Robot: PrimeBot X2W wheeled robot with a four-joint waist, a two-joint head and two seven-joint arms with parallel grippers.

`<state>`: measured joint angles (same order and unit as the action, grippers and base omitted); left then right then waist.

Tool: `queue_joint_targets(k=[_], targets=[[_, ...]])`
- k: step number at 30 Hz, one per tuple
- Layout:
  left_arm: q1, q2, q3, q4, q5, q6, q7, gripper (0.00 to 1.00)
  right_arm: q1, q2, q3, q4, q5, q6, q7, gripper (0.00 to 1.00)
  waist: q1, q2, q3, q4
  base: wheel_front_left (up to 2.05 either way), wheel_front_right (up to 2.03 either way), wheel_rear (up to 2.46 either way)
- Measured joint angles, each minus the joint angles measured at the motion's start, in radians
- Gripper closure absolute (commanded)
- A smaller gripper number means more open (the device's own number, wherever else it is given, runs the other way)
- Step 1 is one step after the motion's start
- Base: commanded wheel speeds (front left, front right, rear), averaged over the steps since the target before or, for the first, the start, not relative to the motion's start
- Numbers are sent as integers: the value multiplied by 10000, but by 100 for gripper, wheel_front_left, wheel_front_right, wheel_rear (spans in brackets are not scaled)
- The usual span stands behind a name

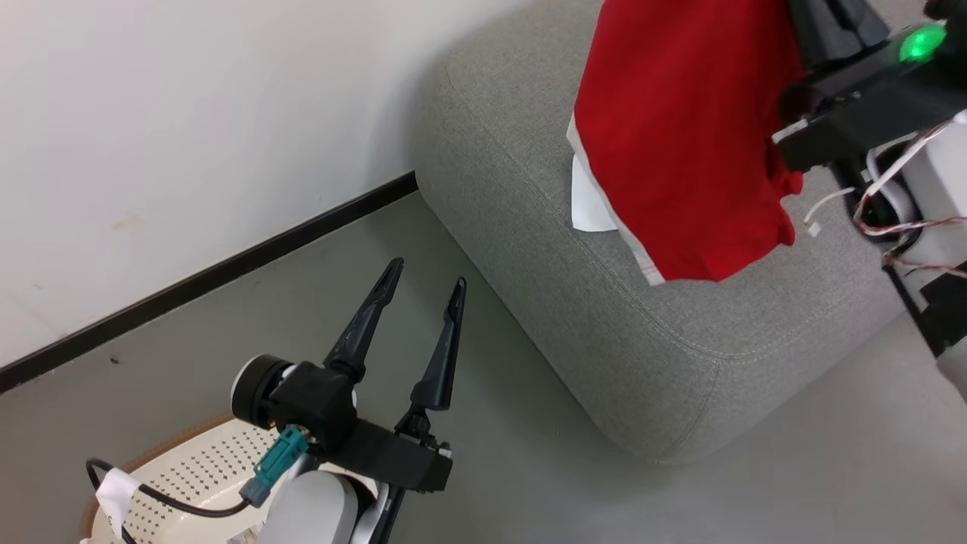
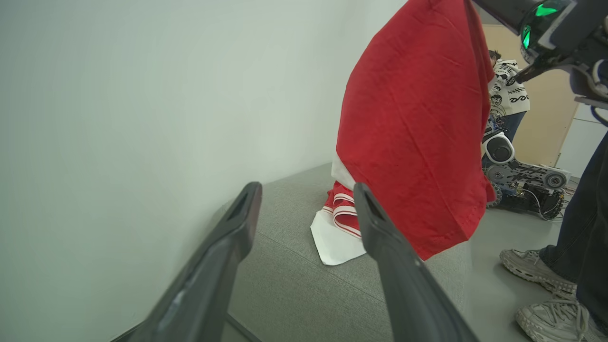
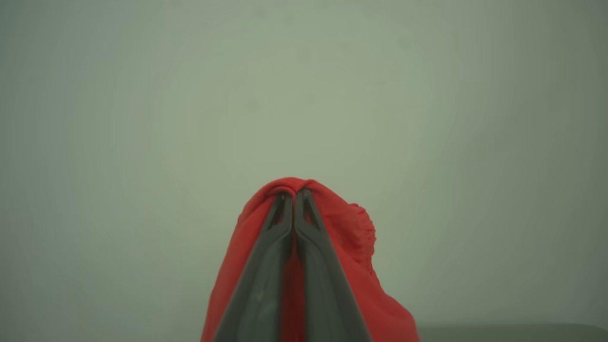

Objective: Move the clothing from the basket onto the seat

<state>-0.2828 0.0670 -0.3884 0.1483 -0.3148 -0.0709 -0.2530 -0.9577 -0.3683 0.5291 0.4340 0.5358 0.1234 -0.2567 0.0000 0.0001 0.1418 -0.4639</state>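
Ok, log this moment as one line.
right gripper: shut on red garment, hanging over sofa | left gripper: open, empty, near basket | white piece, striped red piece: on sofa

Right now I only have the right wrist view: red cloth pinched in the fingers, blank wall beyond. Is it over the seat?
Observer: Yes. In the head view the red garment hangs from the right gripper above the seat.
Operator: Anything lying on it already?
Observer: In the left wrist view a white piece and a red striped piece lie there, partly hidden behind the hanging one.
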Motion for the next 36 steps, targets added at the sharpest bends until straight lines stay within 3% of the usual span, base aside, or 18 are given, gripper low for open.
queue_joint_targets(k=[20, 26, 36], targets=[[-216, 128, -92, 40, 157, -104, 0, 0, -2233, -1417, -1325, 1264, -410, -136, -2, 100, 0, 0, 1192, 291, 0, 0, 0], [-449, 382, -117, 79, 270, -242, 0, 0, -2932, -2017, -1939, 2199, -422, -359, -2, 100, 2, 0, 1830, 427, 0, 0, 0], [-841, 702, -395, 188, 383, -359, 48, 0, -4090, -2692, -2786, 3133, -418, -1233, -2, 100, 2, 0, 2839, 701, 0, 0, 0]])
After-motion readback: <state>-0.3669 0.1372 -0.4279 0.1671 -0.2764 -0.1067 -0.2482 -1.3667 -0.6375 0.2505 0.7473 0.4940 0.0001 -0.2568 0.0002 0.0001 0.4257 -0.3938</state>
